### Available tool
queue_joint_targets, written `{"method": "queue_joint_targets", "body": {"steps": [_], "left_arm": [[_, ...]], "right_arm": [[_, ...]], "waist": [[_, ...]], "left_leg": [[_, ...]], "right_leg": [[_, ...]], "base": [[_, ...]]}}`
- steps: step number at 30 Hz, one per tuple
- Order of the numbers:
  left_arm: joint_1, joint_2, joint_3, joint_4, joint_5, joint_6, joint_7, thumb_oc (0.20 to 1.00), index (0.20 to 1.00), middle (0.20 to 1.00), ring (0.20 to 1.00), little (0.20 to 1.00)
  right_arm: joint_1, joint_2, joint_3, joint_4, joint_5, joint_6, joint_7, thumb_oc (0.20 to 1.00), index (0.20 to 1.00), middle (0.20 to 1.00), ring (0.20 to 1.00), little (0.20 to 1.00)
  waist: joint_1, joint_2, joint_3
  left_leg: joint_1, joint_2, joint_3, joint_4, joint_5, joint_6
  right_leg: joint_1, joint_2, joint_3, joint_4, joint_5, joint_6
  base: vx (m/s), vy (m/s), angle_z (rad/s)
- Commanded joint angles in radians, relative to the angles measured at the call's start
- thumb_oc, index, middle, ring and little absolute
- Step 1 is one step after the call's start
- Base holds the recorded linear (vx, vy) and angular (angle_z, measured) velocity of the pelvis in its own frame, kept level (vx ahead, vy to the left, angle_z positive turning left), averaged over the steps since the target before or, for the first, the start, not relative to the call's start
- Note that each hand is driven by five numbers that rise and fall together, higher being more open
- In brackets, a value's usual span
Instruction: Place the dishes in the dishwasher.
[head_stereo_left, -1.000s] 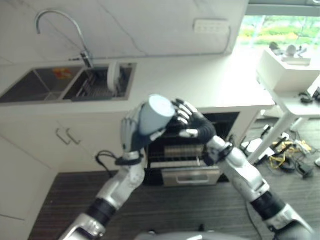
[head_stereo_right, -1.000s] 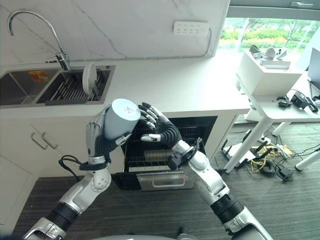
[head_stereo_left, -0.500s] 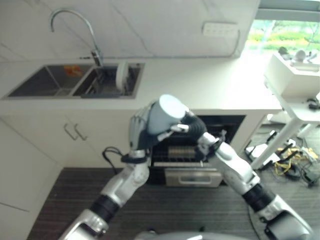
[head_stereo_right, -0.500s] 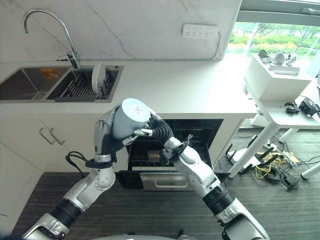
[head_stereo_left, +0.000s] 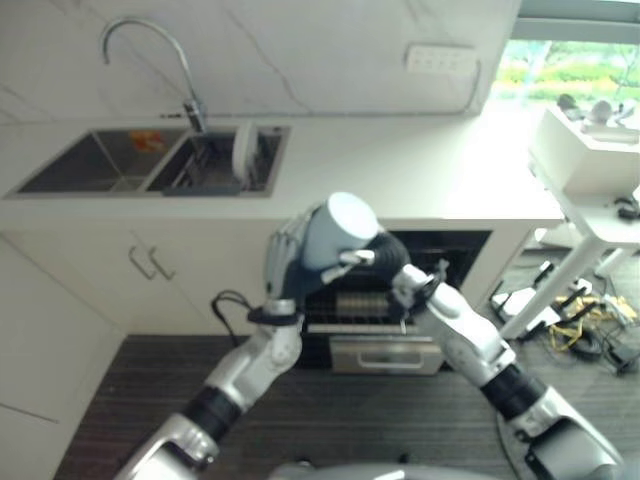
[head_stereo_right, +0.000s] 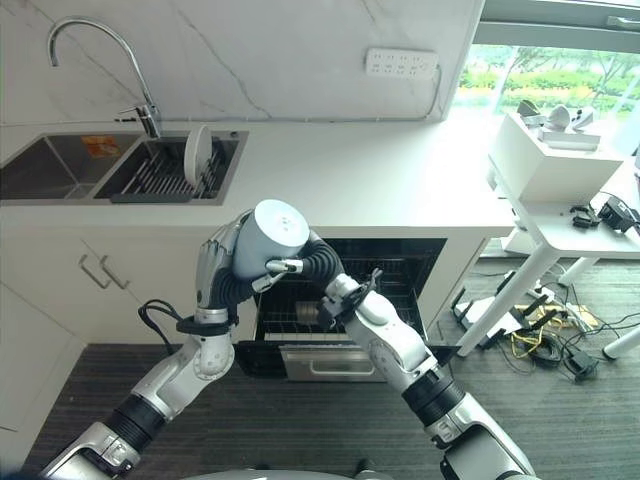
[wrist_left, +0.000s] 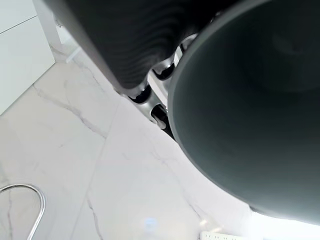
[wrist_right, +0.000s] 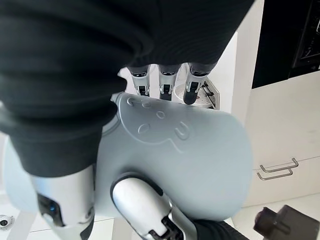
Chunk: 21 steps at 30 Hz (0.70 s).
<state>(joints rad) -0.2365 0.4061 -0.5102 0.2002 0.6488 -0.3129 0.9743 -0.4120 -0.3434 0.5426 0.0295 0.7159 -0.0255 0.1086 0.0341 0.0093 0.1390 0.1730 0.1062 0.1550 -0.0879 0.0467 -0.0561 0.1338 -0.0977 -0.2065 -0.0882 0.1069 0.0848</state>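
**Cup changes hands above the open dishwasher**

Since a second ago the right hand (head_stereo_right: 300, 262), then beside the cup (head_stereo_right: 270, 237), has moved in against it, still spread. The left hand (head_stereo_right: 216, 265) clasps the pale grey cup in front of the bench (head_stereo_right: 400, 180), above the dishwasher (head_stereo_right: 330, 300). The right hand's fingers and thumb stand open round it, so this looks like a handover. Next the right must grip, the left let go and the right lower the cup to the rack.

The right wrist view shows that open hand at the cup's wall; the left wrist view shows its dark hollow (wrist_left: 250, 115). A plate (head_stereo_right: 197, 156) stands in the sink (head_stereo_right: 60, 165).
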Motion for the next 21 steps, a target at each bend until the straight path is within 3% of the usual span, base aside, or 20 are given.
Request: {"method": "queue_joint_targets", "body": {"steps": [1,12,15,21], "left_arm": [[-0.137,0.009,-0.061,0.031,0.020,-0.029,-0.010,0.200,0.200,0.200,0.200,0.200],[-0.138,0.008,-0.093,0.048,0.018,-0.041,-0.016,0.200,0.200,0.200,0.200,0.200],[-0.146,0.004,-0.104,0.055,0.012,-0.048,-0.015,0.200,0.200,0.200,0.200,0.200],[-0.158,-0.003,-0.125,0.051,0.015,-0.039,-0.023,0.200,0.200,0.200,0.200,0.200]], "right_arm": [[-0.156,0.044,-0.016,-0.048,0.001,-0.058,-0.022,1.000,1.000,1.000,1.000,1.000],[-0.191,0.060,0.014,-0.053,0.054,-0.013,-0.008,1.000,1.000,1.000,1.000,1.000],[-0.207,0.075,0.029,-0.043,0.057,-0.008,-0.008,0.200,0.200,0.200,0.200,0.200],[-0.218,0.095,0.048,-0.030,0.076,-0.021,-0.021,0.200,0.200,0.200,0.200,0.200]], "waist": [[0.020,-0.032,0.028],[0.027,-0.033,0.033],[0.031,-0.033,0.032],[0.034,-0.031,0.035]], "left_leg": [[0.018,-0.011,-0.044,0.017,-0.116,0.011],[0.016,-0.010,-0.046,0.021,-0.117,0.012],[0.014,-0.011,-0.049,0.021,-0.117,0.011],[0.011,-0.012,-0.053,0.023,-0.116,0.013]], "right_leg": [[0.061,-0.047,0.007,0.044,-0.154,0.039],[0.062,-0.045,0.006,0.044,-0.156,0.036],[0.061,-0.045,0.004,0.044,-0.157,0.035],[0.059,-0.045,0.003,0.047,-0.159,0.033]], "base": [[0.00,0.000,0.00],[0.00,0.000,0.00],[0.00,0.000,0.00],[0.00,0.000,0.00]]}}
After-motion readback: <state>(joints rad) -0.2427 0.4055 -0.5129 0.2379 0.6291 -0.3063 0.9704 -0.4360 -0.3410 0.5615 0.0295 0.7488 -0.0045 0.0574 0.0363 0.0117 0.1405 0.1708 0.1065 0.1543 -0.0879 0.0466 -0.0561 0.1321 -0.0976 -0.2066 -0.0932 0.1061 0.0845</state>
